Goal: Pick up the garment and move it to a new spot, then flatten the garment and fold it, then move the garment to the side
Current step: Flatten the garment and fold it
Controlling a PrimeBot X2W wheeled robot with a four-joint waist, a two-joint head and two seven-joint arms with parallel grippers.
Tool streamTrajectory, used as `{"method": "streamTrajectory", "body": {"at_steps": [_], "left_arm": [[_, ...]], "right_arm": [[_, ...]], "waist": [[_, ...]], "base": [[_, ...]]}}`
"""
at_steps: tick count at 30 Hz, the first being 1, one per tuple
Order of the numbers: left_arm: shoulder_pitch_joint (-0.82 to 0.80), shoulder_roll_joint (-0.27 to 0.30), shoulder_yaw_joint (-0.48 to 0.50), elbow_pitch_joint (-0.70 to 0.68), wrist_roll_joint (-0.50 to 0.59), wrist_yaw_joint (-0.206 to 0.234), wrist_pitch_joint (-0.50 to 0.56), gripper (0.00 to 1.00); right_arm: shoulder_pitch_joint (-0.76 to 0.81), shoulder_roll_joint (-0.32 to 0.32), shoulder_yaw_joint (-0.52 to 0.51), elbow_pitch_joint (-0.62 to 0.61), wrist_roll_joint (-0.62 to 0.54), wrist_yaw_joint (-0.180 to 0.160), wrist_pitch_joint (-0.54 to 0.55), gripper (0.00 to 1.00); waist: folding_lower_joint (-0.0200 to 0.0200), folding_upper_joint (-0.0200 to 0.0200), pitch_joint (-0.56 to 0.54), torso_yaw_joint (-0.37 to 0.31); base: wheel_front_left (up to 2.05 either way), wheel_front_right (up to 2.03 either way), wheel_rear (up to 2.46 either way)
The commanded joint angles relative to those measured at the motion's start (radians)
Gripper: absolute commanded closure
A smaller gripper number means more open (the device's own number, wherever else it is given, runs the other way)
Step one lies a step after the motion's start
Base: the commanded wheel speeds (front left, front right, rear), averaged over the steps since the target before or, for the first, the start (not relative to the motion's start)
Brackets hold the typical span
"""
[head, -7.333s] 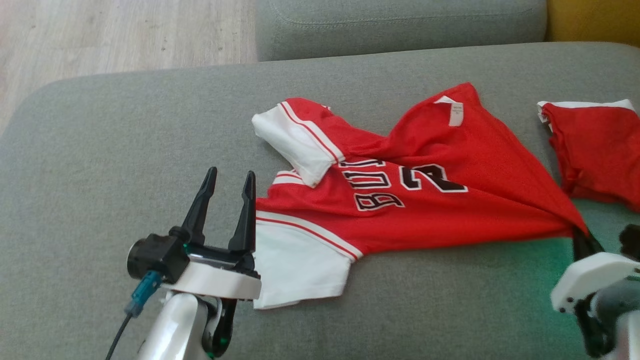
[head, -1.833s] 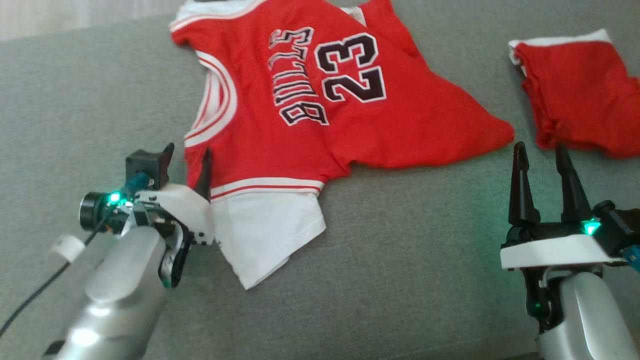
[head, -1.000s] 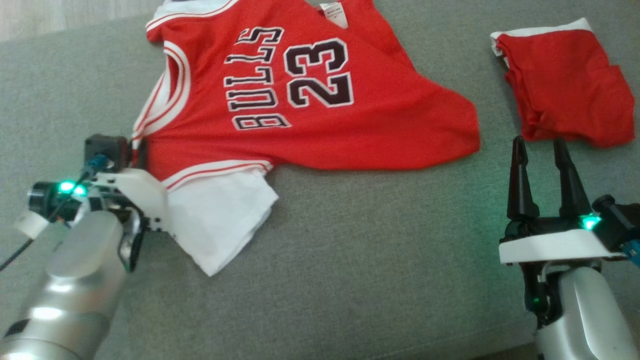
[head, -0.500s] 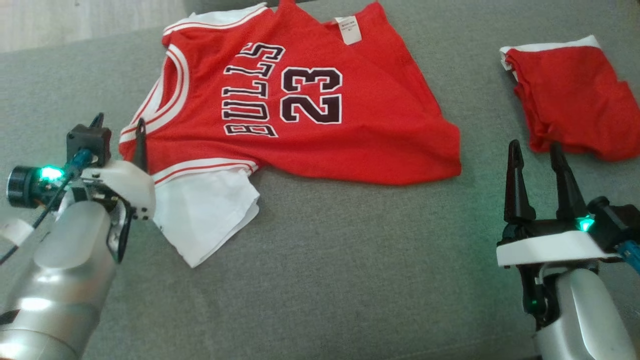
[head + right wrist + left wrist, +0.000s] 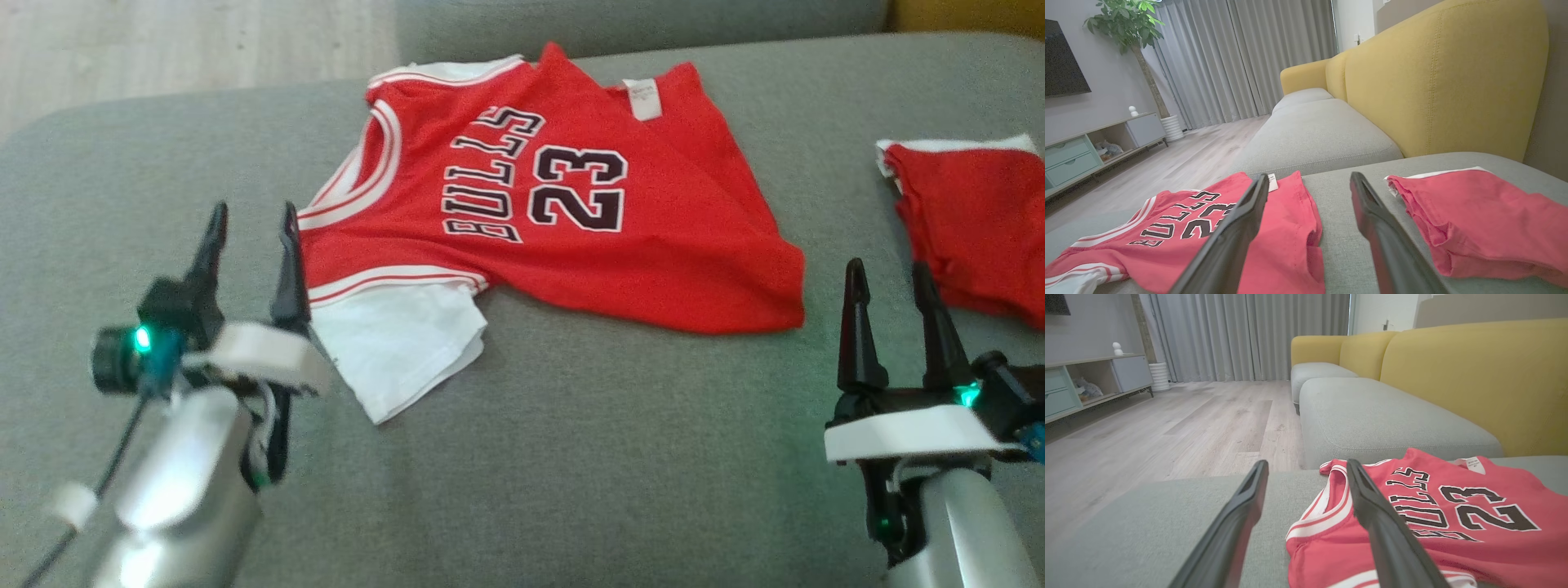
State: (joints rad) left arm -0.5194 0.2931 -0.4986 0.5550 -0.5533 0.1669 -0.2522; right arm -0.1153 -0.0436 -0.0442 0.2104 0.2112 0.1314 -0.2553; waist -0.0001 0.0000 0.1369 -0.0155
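The garment (image 5: 571, 245) is a red jersey with "BULLS 23" on it and white sleeves. It lies spread on the grey sofa cushion (image 5: 571, 457), collar to the left and one white sleeve toward me. My left gripper (image 5: 251, 214) stands open and empty just left of the collar, its right finger beside the shoulder edge. In the left wrist view the jersey (image 5: 1433, 522) lies to the right of that gripper (image 5: 1306, 470). My right gripper (image 5: 888, 271) is open and empty, a little off the jersey's hem. The right wrist view has the jersey (image 5: 1290, 228) left of this gripper (image 5: 1309, 179).
A second red piece with a white band (image 5: 971, 220) lies at the cushion's right side, also seen as the red piece (image 5: 1486, 216) in the right wrist view. A yellow backrest (image 5: 1433, 94) stands behind. Wooden floor (image 5: 163, 57) begins past the cushion's left edge. Another grey cushion (image 5: 1372, 420) adjoins.
My left gripper was shut on the jersey's shoulder; it has opened, let go and drawn back a little. The head camera has shifted. The right gripper stays open as before.
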Motion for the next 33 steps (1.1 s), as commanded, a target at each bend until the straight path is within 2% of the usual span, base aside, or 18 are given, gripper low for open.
{"method": "streamTrajectory", "body": {"at_steps": [1, 7, 13, 18, 23, 29, 33], "left_arm": [[0.0, 0.021, 0.048, -0.061, 0.009, 0.013, -0.009, 0.0], [0.167, -0.015, 0.08, -0.228, 0.03, 0.045, -0.009, 0.0], [0.223, -0.041, 0.081, -0.267, 0.047, 0.041, -0.009, 0.0], [0.229, -0.057, 0.066, -0.24, 0.033, 0.025, 0.009, 0.0], [0.235, -0.068, 0.033, -0.179, 0.013, 0.012, 0.091, 0.0], [0.221, -0.07, 0.013, -0.104, 0.014, 0.021, 0.146, 0.0], [0.212, -0.074, 0.003, -0.065, 0.005, 0.012, 0.173, 0.0]], "right_arm": [[-0.01, -0.007, 0.017, -0.035, -0.007, -0.001, -0.006, 0.0], [0.009, -0.007, 0.015, -0.032, -0.008, -0.001, -0.006, 0.0], [0.007, -0.007, 0.025, -0.027, -0.004, -0.001, -0.006, 0.0], [0.004, -0.007, 0.033, -0.028, -0.002, -0.001, -0.006, 0.0], [0.005, -0.007, 0.037, -0.025, 0.003, -0.001, -0.006, 0.0], [0.002, -0.007, 0.039, -0.023, 0.006, -0.001, -0.006, 0.0], [-0.002, -0.007, 0.043, -0.022, 0.007, -0.001, -0.006, 0.0]], "waist": [[0.0001, 0.0, -0.021, 0.026], [0.0001, 0.0, -0.034, 0.054], [0.0001, 0.0, -0.036, 0.057], [0.0001, 0.0, -0.032, 0.046], [0.0001, 0.0, -0.023, 0.032], [0.0001, 0.0, -0.009, 0.021], [0.0001, 0.0, 0.0, 0.013]], "base": [[0.0, 0.0, 0.0], [0.0, 0.0, 0.0], [0.0, 0.0, 0.0], [0.0, 0.0, 0.0], [0.0, 0.0, 0.0], [0.0, 0.0, 0.0], [0.0, 0.0, 0.0]]}}
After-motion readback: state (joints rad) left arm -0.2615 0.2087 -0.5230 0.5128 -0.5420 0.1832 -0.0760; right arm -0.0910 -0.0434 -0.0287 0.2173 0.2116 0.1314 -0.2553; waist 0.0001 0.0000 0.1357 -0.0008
